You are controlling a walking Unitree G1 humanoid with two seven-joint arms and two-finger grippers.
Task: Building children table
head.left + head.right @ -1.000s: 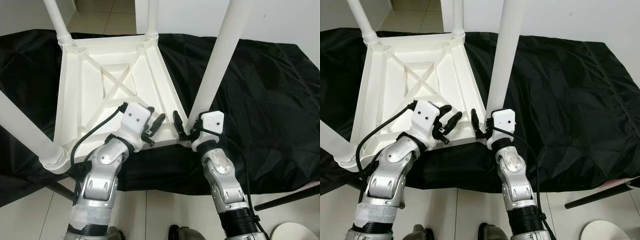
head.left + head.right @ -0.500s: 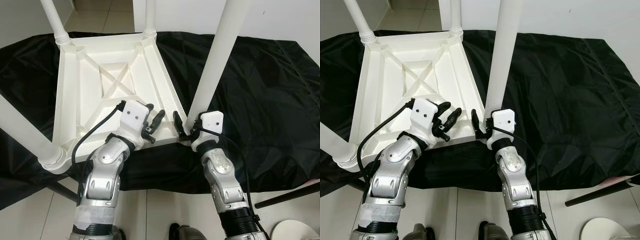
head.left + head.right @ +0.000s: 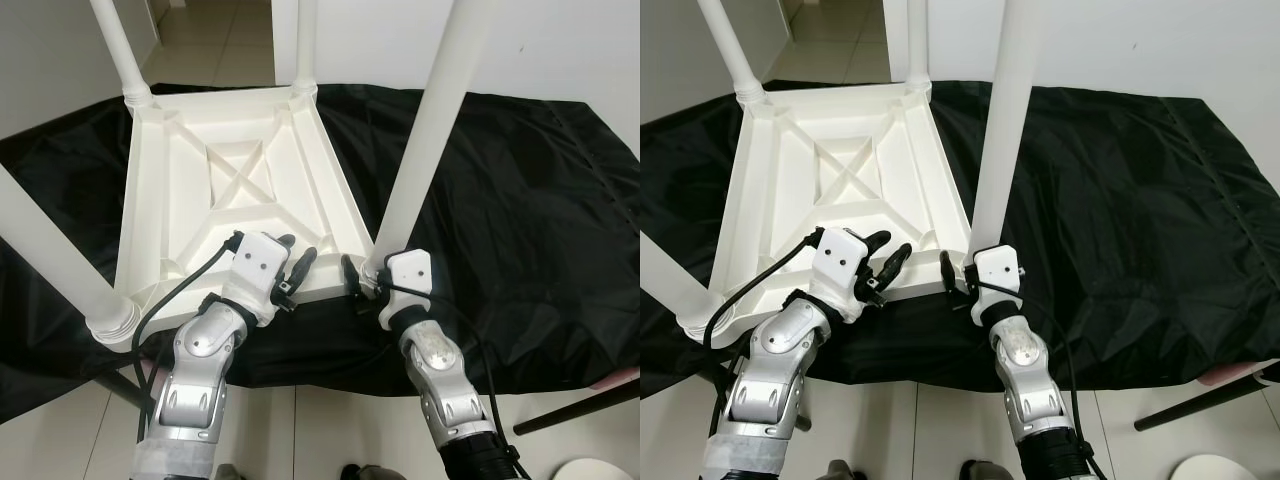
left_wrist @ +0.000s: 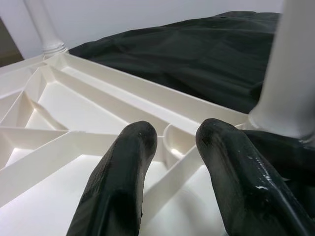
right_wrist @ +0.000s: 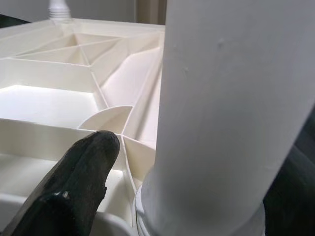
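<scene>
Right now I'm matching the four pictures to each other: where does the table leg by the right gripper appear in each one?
Left eye view: table leg slants up from the near right corner.
Right eye view: same leg, centre, upright.
Left wrist view: white column at the edge.
Right wrist view: close up, right gripper around it.
Shared landmark: upturned tabletop's ribbed underside.

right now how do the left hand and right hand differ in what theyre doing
The right hand straddles the base of the near right table leg, one finger on either side; the left hand holds nothing. The left hand hovers open over the ribbed underside of the tabletop, beside that corner. Both are at the table's near edge.
</scene>
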